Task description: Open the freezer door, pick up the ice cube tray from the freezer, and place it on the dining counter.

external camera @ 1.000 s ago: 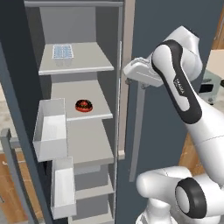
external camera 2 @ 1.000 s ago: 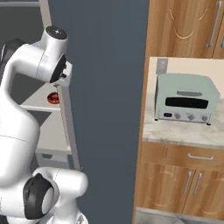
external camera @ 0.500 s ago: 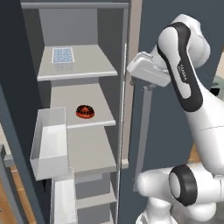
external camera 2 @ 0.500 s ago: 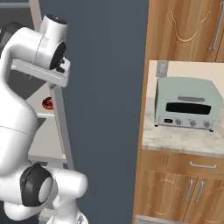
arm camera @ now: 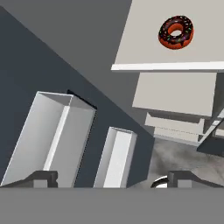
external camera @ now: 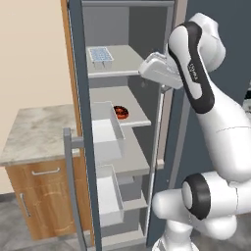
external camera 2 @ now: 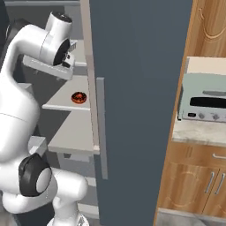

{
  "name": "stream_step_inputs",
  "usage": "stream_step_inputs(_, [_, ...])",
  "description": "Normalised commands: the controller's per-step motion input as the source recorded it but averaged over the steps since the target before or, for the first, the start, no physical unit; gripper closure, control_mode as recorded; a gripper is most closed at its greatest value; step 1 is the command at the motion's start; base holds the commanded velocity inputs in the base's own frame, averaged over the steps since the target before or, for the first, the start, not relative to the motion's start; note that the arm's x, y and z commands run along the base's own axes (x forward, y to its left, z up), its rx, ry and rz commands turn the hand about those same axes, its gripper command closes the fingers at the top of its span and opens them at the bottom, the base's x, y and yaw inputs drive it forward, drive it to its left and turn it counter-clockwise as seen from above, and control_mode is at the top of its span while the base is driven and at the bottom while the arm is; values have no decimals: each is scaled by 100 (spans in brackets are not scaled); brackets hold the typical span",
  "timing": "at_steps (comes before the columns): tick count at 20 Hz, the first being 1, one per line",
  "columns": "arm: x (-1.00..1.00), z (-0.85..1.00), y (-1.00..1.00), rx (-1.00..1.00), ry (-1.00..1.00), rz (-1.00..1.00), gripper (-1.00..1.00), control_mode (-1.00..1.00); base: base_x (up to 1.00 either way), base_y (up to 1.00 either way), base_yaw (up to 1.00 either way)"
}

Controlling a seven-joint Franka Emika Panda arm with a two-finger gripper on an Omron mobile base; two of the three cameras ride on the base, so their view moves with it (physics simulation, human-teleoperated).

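Ice cube tray (external camera: 100, 55) single on top shelf, one donut (external camera: 120, 112) below, end effector (arm camera: 112, 178) spread open.

The robot's arm (external camera: 215, 122) is built of glossy white, rounded shell segments joined by dark grey to black bands at the joints. A large round black joint cap sits low on the body in both base views, ringed by white casing. A black strip with small pale lettering runs along the upper link. The hand (external camera: 159, 72) is a flat, pale grey-white block. The two finger tips (arm camera: 43, 178) are small, dark grey and squared off.
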Motion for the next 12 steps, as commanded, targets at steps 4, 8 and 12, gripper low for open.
stream_step_inputs(4, [0,0,0,0,0,0,-100,100,7,-3,-1])
stream_step_inputs(8, [0,0,0,0,0,0,-100,100,19,-9,-2])
stream_step_inputs(12, [0,0,0,0,0,0,-100,100,25,-3,-1])
